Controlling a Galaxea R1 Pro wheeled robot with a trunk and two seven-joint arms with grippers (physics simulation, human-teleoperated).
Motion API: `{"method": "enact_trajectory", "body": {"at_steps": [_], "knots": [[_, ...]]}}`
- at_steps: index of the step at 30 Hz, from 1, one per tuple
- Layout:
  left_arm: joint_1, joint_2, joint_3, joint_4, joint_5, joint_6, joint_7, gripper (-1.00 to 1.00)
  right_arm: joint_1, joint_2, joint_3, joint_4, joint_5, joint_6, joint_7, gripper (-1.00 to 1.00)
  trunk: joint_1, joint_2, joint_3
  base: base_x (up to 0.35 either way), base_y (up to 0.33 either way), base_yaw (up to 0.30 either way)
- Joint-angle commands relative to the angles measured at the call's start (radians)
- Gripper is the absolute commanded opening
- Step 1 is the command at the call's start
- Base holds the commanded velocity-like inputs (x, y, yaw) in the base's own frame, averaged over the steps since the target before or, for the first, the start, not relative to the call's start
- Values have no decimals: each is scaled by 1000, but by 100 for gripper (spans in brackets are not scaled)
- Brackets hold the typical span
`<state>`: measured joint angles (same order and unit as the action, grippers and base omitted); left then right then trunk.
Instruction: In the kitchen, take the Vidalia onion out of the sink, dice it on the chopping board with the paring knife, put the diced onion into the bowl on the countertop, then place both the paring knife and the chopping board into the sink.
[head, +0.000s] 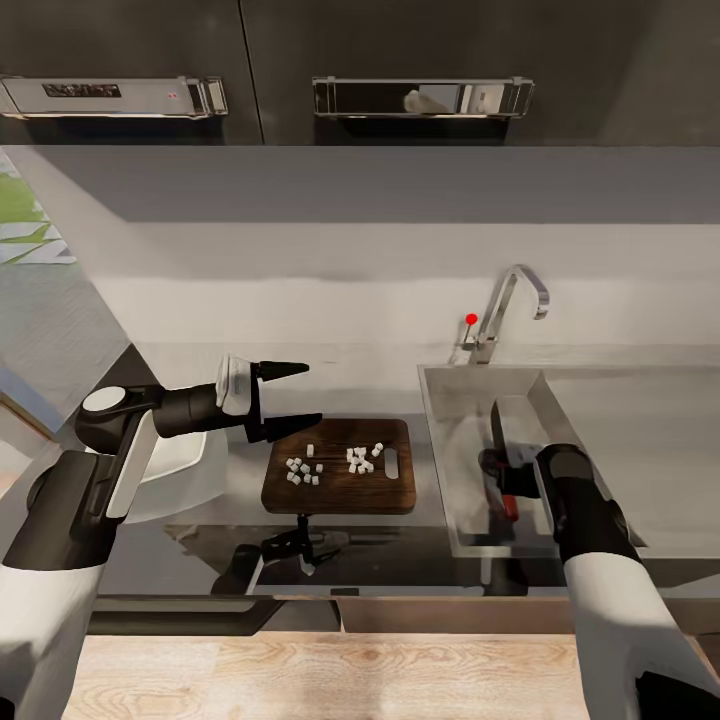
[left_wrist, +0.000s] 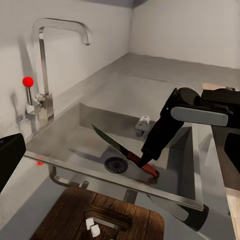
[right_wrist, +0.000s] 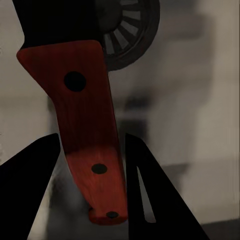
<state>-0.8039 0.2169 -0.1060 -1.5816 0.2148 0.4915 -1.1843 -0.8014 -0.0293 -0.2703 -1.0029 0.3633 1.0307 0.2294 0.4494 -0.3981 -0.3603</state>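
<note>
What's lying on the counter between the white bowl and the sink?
The chopping board with diced onion pieces lies between the bowl and sink, in the head view.

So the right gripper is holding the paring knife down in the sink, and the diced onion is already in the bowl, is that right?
Not quite. The right gripper does hold the paring knife inside the sink, but the diced onion lies on the chopping board, not in the bowl. The head view shows the white cubes scattered across the board.
</note>
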Motion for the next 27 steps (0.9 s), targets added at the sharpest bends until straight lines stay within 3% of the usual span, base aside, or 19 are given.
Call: {"method": "enact_trajectory", "body": {"at_steps": [1, 2, 3, 19, 27], "knots": [[-1, 1, -1, 0, 6, 10, 0, 100, -1, 1, -1, -1, 11, 3, 10, -100, 1, -2, -2, 0, 0, 0], [-1, 1, -1, 0, 6, 10, 0, 100, -1, 2, -1, 0, 11, 3, 10, -100, 1, -2, -2, 0, 0, 0], [-1, 1, -1, 0, 6, 10, 0, 100, -1, 3, -1, 0, 11, 3, 10, 100, 1, -2, -2, 0, 0, 0], [0, 1, -1, 0, 6, 9, 1, 100, -1, 3, 1, -21, 11, 0, 11, 100, 1, -2, -2, 0, 0, 0], [-1, 1, -1, 1, 6, 7, 2, 100, -1, 3, 10, -230, 11, -116, 16, 100, 1, -2, -2, 0, 0, 0]]}}
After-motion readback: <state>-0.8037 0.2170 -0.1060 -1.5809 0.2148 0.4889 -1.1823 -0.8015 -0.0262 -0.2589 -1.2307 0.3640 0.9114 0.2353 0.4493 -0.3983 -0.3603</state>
